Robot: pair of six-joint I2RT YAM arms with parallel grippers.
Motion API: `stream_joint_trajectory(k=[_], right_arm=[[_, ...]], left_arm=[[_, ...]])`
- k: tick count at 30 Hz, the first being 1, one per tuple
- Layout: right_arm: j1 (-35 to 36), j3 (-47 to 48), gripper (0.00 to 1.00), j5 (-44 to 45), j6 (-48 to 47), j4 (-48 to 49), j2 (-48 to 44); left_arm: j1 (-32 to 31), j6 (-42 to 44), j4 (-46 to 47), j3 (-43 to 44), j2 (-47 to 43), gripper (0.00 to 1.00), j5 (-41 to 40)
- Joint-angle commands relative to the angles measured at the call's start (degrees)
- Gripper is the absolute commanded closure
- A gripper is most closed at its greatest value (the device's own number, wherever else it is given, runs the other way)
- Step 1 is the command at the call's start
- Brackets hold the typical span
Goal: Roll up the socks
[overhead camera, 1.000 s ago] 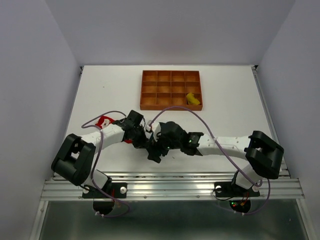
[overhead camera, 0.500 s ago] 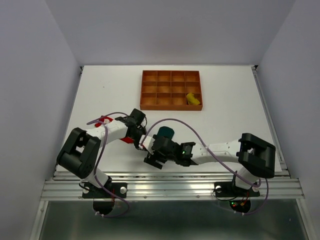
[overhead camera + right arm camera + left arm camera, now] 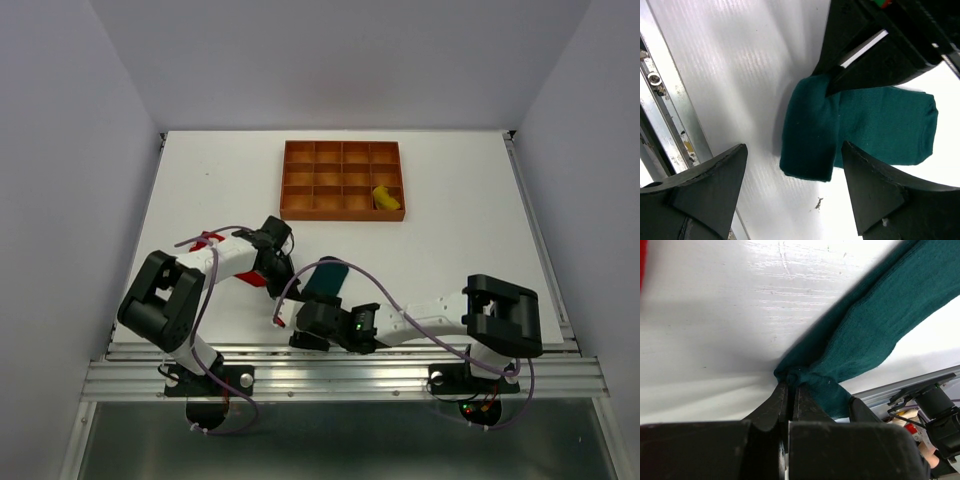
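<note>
A dark teal sock (image 3: 327, 278) lies on the white table, its near end folded over. My left gripper (image 3: 285, 274) is shut on a corner of that fold (image 3: 790, 382), its tips at the table surface; the rest of the teal sock (image 3: 865, 330) stretches away up and right. My right gripper (image 3: 795, 170) stands open just short of the folded end of the teal sock (image 3: 810, 135), touching nothing; from above, the right gripper (image 3: 298, 322) sits near the front edge. A red sock (image 3: 207, 240) lies partly under the left arm. A yellow sock (image 3: 385, 198) sits rolled in the tray.
The orange-brown gridded tray (image 3: 300, 185) stands at the back centre. The metal front rail (image 3: 340, 375) runs close in front of the right gripper. The right arm's cable loops over the middle of the table. A small dark speck (image 3: 818, 202) lies on the table between the right fingers.
The right gripper has drawn back toward the front edge, uncovering the teal sock, and its fingers have narrowed slightly. The left gripper stays pinched on the sock.
</note>
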Motion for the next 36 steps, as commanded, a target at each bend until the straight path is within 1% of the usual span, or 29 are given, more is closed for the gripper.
stream_joint_trajectory(k=[1, 10, 14, 15, 22, 36], right_arm=[[1.9, 1.5, 0.19, 5.7, -2.4, 1.8, 0.8], [4.2, 2.4, 0.25, 8.3, -4.2, 1.6, 2.4], [4.2, 2.3, 0.26, 10.3, -4.8, 2.4, 2.7], [4.2, 2.3, 0.28, 10.4, -5.1, 2.6, 2.8], [5.3, 2.7, 0.31, 13.2, -5.9, 2.8, 3.7], [7.4, 3.2, 0.35, 12.4, -6.1, 2.7, 5.2]], left_arm=[[0.3, 1.7, -4.6, 1.5, 1.3, 1.0, -1.5], [0.4, 1.6, -5.1, 1.6, 1.8, 1.0, -1.1], [0.5, 1.5, -5.1, 1.6, 1.8, 1.0, -1.0], [0.4, 1.4, -5.1, 1.6, 1.9, 1.0, -0.9], [0.6, 1.6, -4.4, 1.0, 2.8, 1.0, 0.1], [0.8, 1.8, -3.7, 0.1, 2.6, 1.0, 0.8]])
